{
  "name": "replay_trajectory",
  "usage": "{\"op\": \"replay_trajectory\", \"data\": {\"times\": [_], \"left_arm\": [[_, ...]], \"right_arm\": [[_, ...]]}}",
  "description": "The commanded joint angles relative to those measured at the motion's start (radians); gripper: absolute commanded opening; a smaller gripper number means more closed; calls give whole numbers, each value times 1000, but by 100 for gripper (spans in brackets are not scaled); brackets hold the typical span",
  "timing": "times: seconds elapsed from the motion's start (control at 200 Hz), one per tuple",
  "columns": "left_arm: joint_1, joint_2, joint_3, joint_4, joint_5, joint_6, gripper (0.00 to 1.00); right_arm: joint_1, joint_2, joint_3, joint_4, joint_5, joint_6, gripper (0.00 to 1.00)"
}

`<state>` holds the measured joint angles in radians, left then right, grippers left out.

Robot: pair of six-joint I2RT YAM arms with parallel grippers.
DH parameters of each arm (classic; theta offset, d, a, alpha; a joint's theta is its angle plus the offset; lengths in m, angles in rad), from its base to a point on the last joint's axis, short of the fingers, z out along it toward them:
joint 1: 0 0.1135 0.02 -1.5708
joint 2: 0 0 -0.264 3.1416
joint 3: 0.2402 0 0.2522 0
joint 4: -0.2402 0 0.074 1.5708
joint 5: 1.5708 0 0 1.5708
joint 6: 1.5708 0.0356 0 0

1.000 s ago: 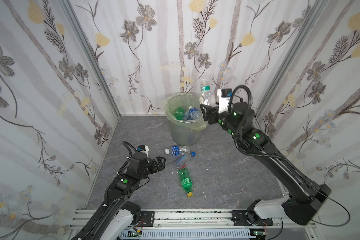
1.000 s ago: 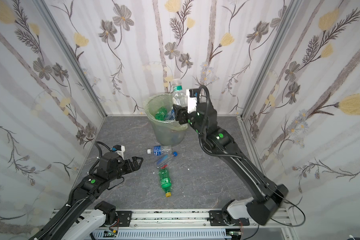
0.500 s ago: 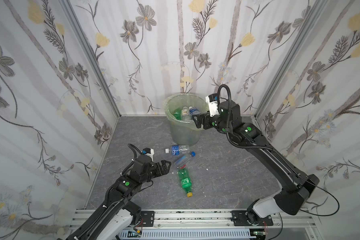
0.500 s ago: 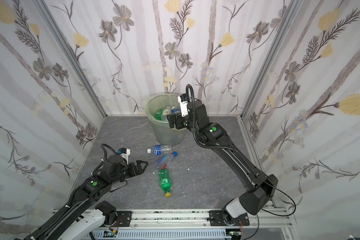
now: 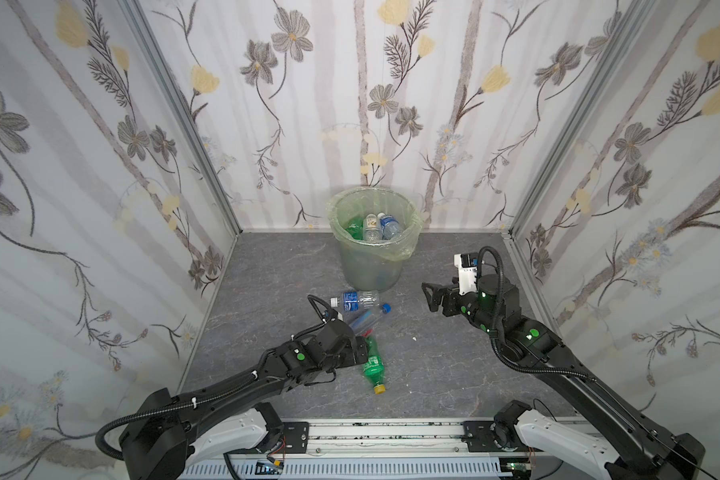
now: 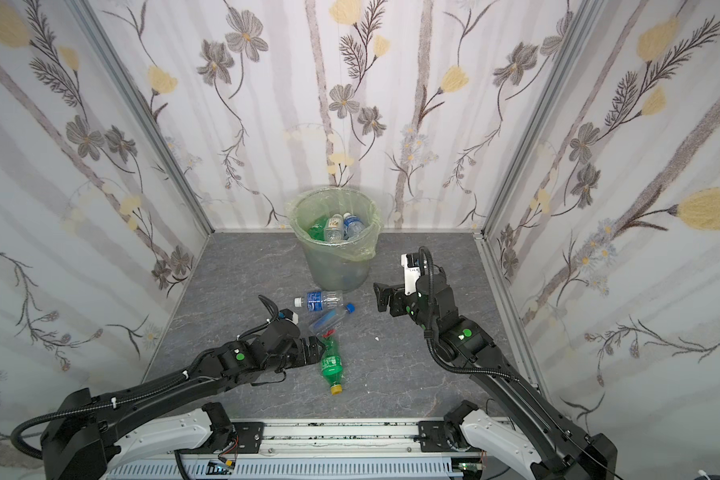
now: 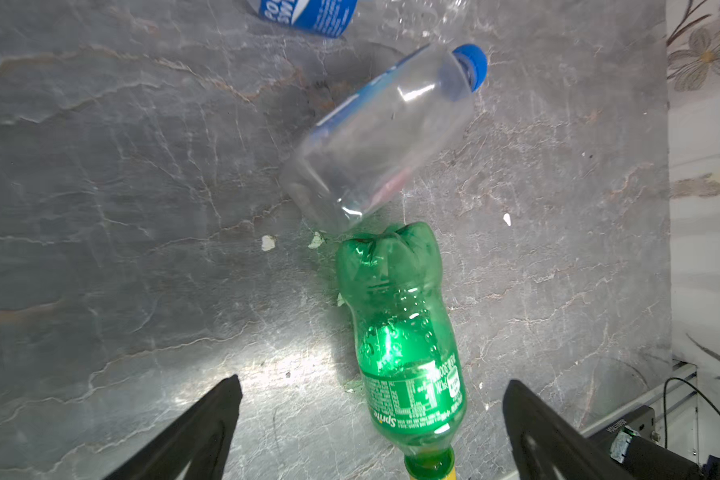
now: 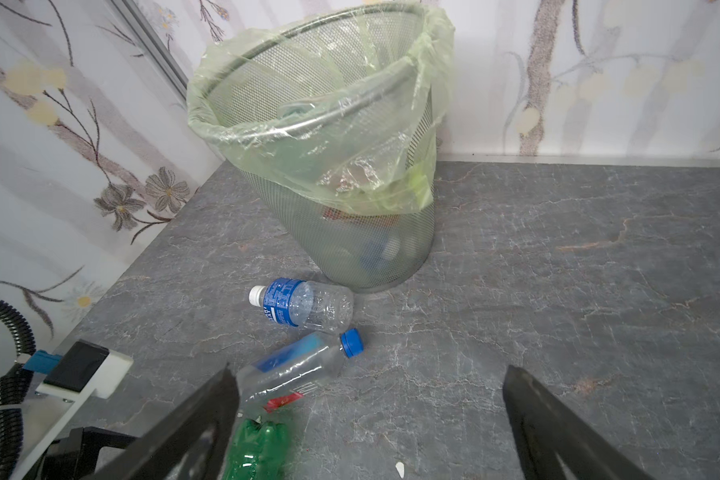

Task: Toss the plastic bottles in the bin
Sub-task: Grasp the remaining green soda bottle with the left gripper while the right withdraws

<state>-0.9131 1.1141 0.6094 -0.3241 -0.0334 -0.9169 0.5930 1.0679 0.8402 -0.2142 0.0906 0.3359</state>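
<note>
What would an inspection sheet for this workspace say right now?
Surface: grey marbled floor, no spills seen.
Job's things: bin upright by the back wall, bagged, with several bottles inside. Three more lie on the floor in front of it: white-cap bottle, blue-cap bottle, green bottle.
Clutter: small white scraps beside the bottles.
Grippers: left gripper open, jaws either side of the green bottle. Right gripper open, empty, in the air right of the bin.
Cables: black hoses loop over both wrists, snagging nothing.
Surroundings: floral walls on three sides, rail in front.
</note>
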Motion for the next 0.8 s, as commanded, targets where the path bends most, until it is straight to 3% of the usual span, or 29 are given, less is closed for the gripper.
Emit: {"op": "replay_trajectory", "data": {"times": [0.0,0.19,0.455,0.584,0.794], "left_arm": [[-35,85,33,106,-7,-47,99],[-72,262,78,163,-2,-54,94],[-102,407,105,188,-25,-69,78],[-105,420,92,183,-49,-59,61],[-112,342,65,177,-94,-26,57]], "right_arm": [[-6,-50,-57,78,17,31,100],[-18,-97,-122,77,14,33,100],[-24,-98,-131,72,11,34,100],[-24,-111,-146,66,20,35,100],[-30,-134,-198,65,34,54,100]]}}
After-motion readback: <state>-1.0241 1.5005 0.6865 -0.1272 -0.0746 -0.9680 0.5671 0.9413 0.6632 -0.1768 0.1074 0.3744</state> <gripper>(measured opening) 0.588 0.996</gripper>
